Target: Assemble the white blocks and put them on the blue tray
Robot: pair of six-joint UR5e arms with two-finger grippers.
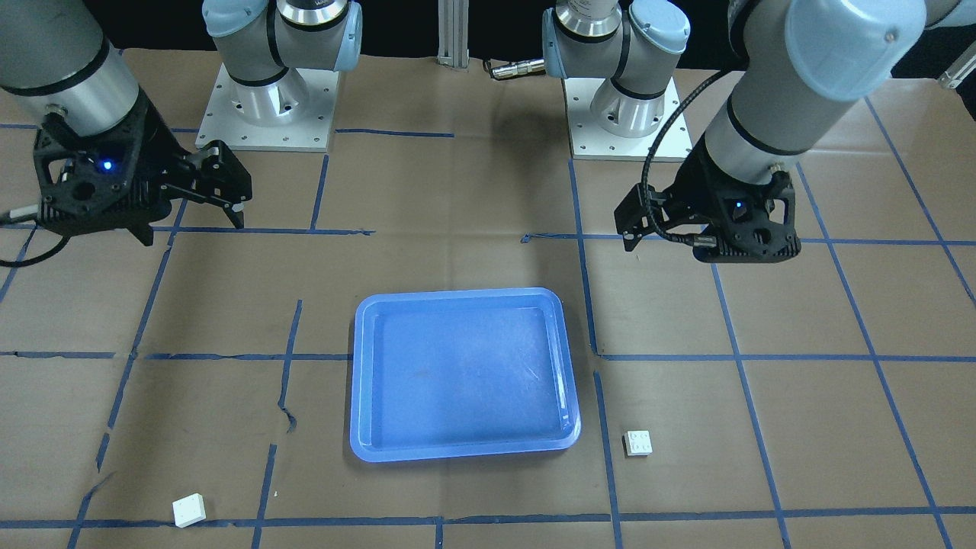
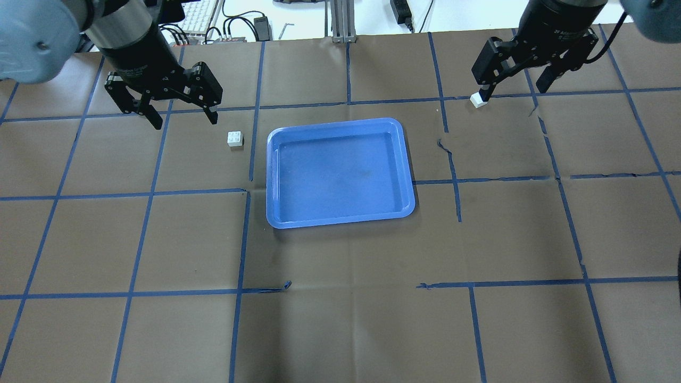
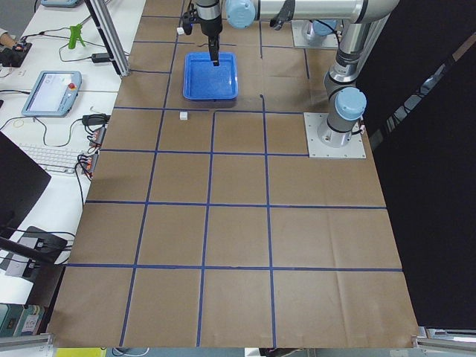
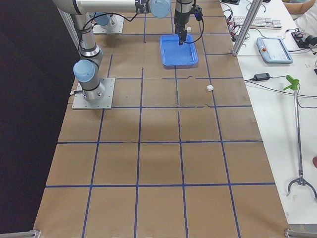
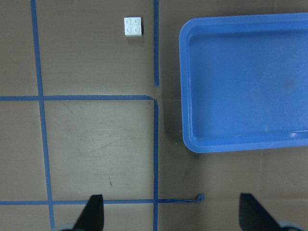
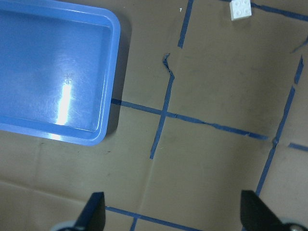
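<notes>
The blue tray [image 2: 340, 171] lies in the middle of the table and holds nothing. One white block [image 2: 234, 139] sits studs up just left of the tray's far left corner. My left gripper [image 2: 186, 122] hovers open and empty a little beyond and to the left of it. The left wrist view shows this block [image 5: 133, 26] ahead of the open fingers [image 5: 94, 212], beside the tray [image 5: 240, 139]. The other white block [image 2: 479, 100] lies far right of the tray, well below my open, empty right gripper [image 2: 514, 91]. It also shows in the right wrist view [image 6: 241, 8].
The table is covered in brown paper with a grid of blue tape lines [image 2: 340, 102]. The tape is broken right of the tray [image 2: 449, 151]. Both arm bases [image 1: 267, 107] stand at the robot's edge. A keyboard and cables [image 2: 213, 21] lie beyond the far edge.
</notes>
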